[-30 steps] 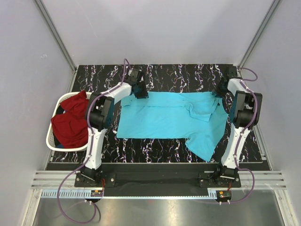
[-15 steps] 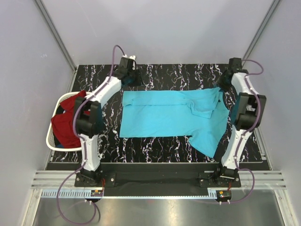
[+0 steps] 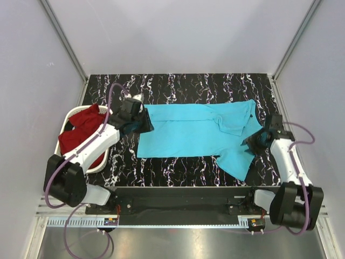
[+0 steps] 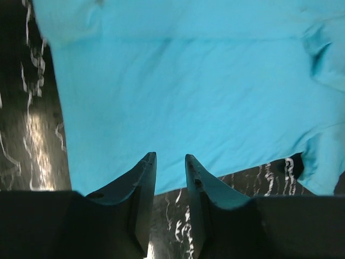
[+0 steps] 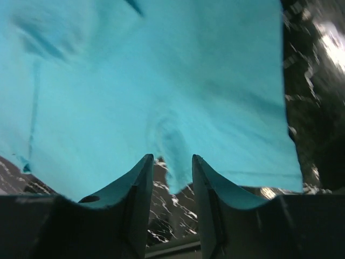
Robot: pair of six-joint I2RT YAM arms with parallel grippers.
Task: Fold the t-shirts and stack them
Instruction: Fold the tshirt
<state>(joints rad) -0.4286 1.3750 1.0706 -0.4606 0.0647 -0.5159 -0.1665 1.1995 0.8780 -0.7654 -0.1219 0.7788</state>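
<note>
The turquoise-blue collared t-shirt point(image 3: 188, 129) lies spread flat on the black marbled table point(image 3: 188, 86), with one sleeve hanging toward the near right. My left gripper point(image 3: 144, 125) hovers over the shirt's left edge. In the left wrist view point(image 4: 170, 156) it is slightly open and empty, with the shirt point(image 4: 188, 97) beneath and ahead. My right gripper point(image 3: 249, 144) is over the shirt's right side. In the right wrist view point(image 5: 170, 157) it is open and empty above the cloth's edge point(image 5: 161, 81). The dark red t-shirt point(image 3: 81, 135) lies crumpled in the basket.
The white plastic laundry basket point(image 3: 57, 154) stands at the table's left edge, partly behind my left arm. Grey walls close in the table at the back and on both sides. A metal rail runs along the near edge.
Both grippers have come back from the shirt's far corners toward the near side. The shirt now lies released and spread much as before, its top edge in about the same place.
</note>
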